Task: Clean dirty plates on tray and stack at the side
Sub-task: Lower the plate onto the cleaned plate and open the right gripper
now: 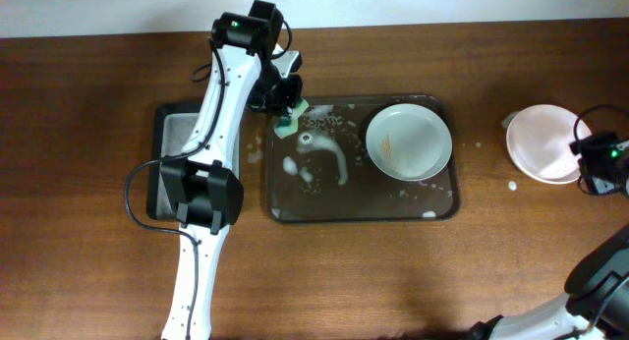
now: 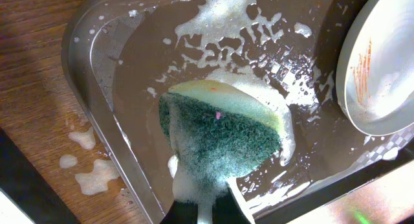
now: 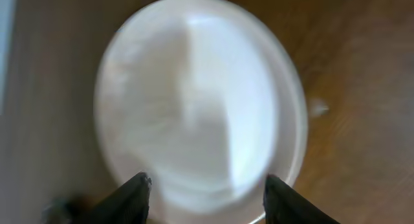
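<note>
Brown wood table [image 1: 88,75]. Foamy tray [image 1: 364,218] holds smeared plate [image 1: 409,141]. Left gripper [image 2: 207,210] clamps sponge [image 2: 220,136]. Right gripper [image 3: 207,191] is spread over blurry side plate [image 3: 194,101], possibly stacked.

The tray [image 1: 373,200] is showing a glossy dark brown-grey, blotched with white foam [image 2: 220,10] in ragged patches and flecks. The plate on the tray [image 1: 409,141] is appearing white, carrying faint orange streaks on its face. The side plate [image 1: 541,143] is looking white with a pale pinkish cast from overhead. The sponge [image 2: 220,136] is presenting a dark green scouring face speckled with white suds, with a pale yellow layer behind it. The table [image 1: 88,104] is showing warm brown wood grain. The left arm [image 1: 211,114] is appearing white with black joints, and the smaller tray [image 1: 157,134] beside it is looking dark with a grey floor.
</note>
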Robot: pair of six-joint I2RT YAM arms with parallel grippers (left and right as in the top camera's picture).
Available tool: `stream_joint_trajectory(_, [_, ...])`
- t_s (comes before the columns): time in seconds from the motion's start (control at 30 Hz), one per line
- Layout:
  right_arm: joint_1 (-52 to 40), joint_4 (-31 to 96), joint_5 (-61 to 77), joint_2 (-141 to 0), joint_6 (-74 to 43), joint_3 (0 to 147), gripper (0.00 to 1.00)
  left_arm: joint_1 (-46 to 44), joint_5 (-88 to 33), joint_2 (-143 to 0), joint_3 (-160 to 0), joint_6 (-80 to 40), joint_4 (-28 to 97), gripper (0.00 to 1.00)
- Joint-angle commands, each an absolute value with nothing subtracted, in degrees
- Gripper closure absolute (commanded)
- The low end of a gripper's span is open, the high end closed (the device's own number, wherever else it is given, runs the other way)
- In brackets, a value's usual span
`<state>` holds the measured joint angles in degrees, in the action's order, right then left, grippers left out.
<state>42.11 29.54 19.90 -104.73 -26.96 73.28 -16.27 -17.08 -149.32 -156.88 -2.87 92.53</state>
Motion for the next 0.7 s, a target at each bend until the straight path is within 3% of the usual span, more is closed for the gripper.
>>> stream_joint_trajectory(0.0, [37.8,33.9,25.0,-98.7,-22.0,79.3,0.44,-16.0,-16.6,-147.2,-157.5,-3.2,92.6,1.0])
stream_joint_trajectory(0.27, [17.0,42.2,15.4,-97.7,-19.5,80.9,0.45,-16.4,-16.7,-147.2,-157.5,-3.3,92.7,1.0])
stream_joint_trajectory(0.47, [3.6,44.3,11.7,-102.4,-19.9,80.8,0.67,-17.0,-16.6,-147.2,-157.5,-3.3,93.5,1.0])
stream_joint_trajectory(0.67, [-1.6,45.7,8.3,-105.4,-21.6,80.8,0.68,-17.0,-14.1,-147.2,-157.5,-3.3,93.7,1.0])
